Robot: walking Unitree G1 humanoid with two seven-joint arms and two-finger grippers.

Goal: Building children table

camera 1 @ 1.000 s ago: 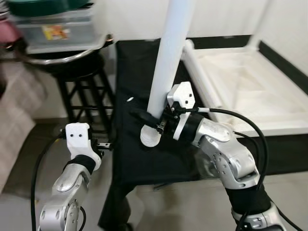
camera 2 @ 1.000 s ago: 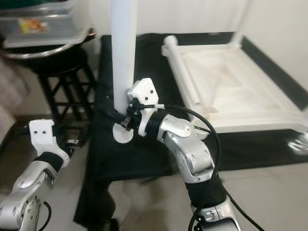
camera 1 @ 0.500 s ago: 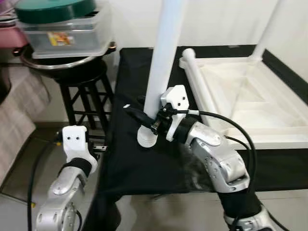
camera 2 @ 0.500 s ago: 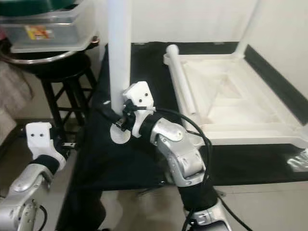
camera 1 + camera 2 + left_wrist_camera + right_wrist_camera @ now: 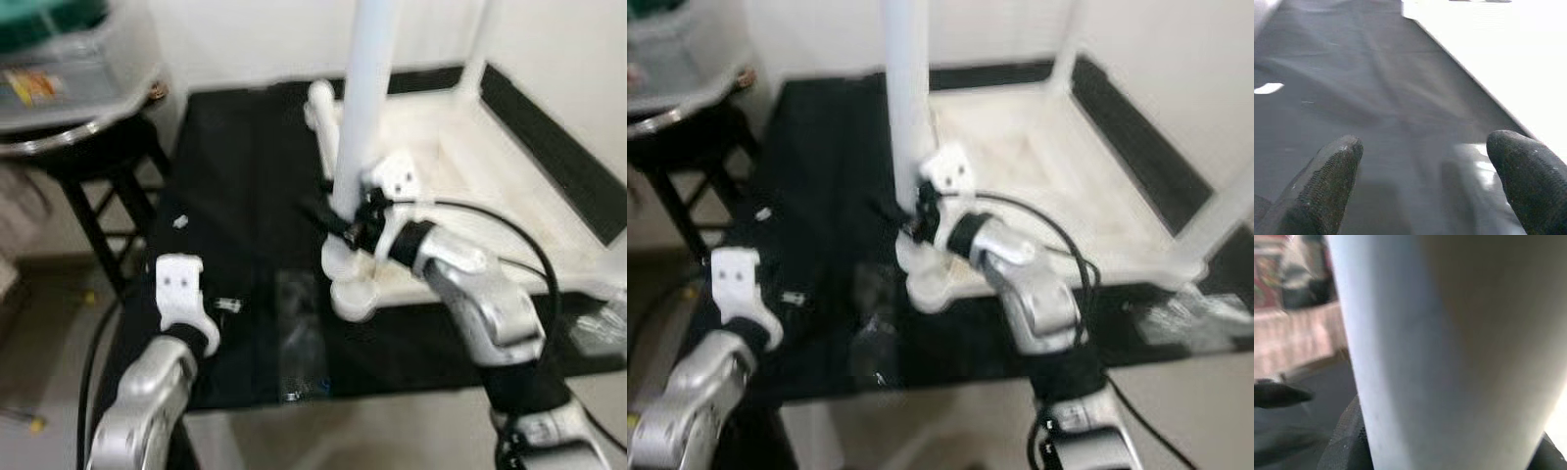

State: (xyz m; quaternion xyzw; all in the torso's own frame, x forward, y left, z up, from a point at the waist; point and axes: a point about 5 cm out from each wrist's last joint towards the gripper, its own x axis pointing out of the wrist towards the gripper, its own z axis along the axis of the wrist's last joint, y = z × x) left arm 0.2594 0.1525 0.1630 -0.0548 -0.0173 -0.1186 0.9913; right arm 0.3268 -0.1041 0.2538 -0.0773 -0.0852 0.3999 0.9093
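White table leg [image 5: 364, 108] standing nearly upright, long axis vertical with a slight lean, ribbed lower end pointing down at the near-left corner socket [image 5: 353, 294] of the upturned white table frame [image 5: 509, 186]; top running out past the upper edge. Clamped low on its shaft by the right gripper [image 5: 343, 223], black fingers closed around the tube just above the frame's corner; in the right wrist view, leg [image 5: 1449, 347] pressed close against the lens, finger pads [image 5: 1344, 440] dark at either side of it. Whether the threaded end is touching the socket or just above it: hard to tell through the blur.

Left gripper [image 5: 223, 305] held low over the black cloth [image 5: 235, 176], left of the frame and well apart from the leg, fingers spread wide and holding nothing; fingertips [image 5: 1327, 181] parted in the left wrist view, cloth between them, white frame edge [image 5: 1488, 63] beyond. Clear plastic bag [image 5: 299, 338] lying on the cloth between the left gripper and the frame's corner. Black stool [image 5: 88, 176] with a plastic bin on top, far left of the frame.

Compared with half a second ago: leg's foot then over bare cloth, left of the frame and clear of it; now carried across to the frame's corner. Camera shifted too, picture softer.
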